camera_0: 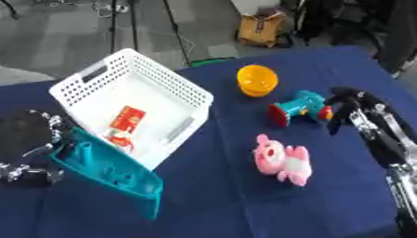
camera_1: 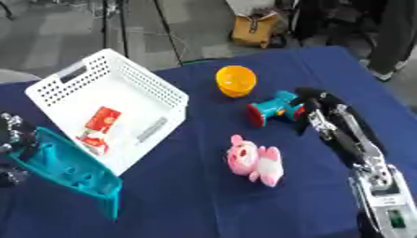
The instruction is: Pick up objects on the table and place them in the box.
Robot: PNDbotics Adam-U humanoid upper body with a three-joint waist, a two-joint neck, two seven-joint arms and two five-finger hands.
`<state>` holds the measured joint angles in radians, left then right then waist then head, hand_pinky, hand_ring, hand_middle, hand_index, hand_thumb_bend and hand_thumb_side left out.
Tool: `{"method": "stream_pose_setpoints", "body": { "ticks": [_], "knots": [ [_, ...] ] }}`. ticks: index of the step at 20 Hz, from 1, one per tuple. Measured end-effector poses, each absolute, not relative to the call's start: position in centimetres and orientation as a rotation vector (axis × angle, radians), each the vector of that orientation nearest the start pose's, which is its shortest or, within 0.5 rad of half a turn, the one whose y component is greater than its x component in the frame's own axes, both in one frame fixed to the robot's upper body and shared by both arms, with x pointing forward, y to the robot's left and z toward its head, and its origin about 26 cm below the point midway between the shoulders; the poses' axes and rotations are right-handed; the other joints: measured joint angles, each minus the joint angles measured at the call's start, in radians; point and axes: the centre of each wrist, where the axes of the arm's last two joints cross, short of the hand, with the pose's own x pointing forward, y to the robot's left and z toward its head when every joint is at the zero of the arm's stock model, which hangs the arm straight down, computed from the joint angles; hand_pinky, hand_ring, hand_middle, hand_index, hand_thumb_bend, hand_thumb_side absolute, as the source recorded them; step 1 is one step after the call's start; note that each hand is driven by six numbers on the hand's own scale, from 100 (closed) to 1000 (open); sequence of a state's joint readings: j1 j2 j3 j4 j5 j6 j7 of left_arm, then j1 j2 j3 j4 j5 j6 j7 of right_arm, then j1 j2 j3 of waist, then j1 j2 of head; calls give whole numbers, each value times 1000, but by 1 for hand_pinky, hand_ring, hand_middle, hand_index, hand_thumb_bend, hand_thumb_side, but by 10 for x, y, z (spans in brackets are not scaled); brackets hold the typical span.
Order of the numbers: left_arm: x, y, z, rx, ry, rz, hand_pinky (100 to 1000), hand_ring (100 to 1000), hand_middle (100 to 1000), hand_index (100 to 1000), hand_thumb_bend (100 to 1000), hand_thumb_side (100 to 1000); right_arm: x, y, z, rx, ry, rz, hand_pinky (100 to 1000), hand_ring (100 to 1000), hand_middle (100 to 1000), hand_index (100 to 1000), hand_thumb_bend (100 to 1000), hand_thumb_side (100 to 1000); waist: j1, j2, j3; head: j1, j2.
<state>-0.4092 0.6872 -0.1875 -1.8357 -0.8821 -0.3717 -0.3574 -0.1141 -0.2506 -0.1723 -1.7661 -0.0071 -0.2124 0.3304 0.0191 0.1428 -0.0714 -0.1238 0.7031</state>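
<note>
Black R hand (camera_0: 346, 104) beside teal toy (camera_0: 298, 108)

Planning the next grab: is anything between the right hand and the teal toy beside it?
Nothing visible. The right hand is right next to the red end of the teal toy, with no object between them; whether they touch is unclear.

Surfaces on the bench: cloth and plastic
Bench (camera_0: 211, 204) under matt navy cloth; white basket (camera_0: 167, 83) perforated plastic; orange bowl (camera_0: 257, 80) glossy plastic; pink toy (camera_0: 283, 159) soft plush; teal lid (camera_0: 110, 173) smooth plastic.
</note>
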Motion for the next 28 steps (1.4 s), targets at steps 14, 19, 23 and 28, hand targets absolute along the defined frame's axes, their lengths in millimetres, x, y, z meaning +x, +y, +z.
{"method": "stream_pose_setpoints", "body": {
  "ticks": [14, 19, 23, 28],
  "knots": [
    [323, 256, 290, -1486, 2593, 1752, 469, 299, 262, 358, 427, 100, 296, -327, 94, -101, -2026, 478, 374, 439, 653, 835, 100, 664, -3, -9, 2, -6, -1],
    [351, 240, 281, -1614, 2649, 1671, 472, 307, 271, 370, 414, 100, 296, -327, 94, -98, -2024, 481, 374, 439, 653, 835, 100, 664, -3, -10, -14, -4, -1],
    [372, 226, 267, -1699, 2661, 1667, 475, 321, 288, 387, 417, 100, 297, -325, 94, -89, -2024, 490, 374, 439, 653, 835, 100, 664, -3, -10, -32, 5, -1],
    [398, 216, 254, -1835, 2654, 1639, 481, 354, 322, 431, 485, 100, 297, -324, 92, -74, -2019, 505, 373, 438, 653, 835, 100, 665, -3, -9, -52, 19, -8]
  ]
}}
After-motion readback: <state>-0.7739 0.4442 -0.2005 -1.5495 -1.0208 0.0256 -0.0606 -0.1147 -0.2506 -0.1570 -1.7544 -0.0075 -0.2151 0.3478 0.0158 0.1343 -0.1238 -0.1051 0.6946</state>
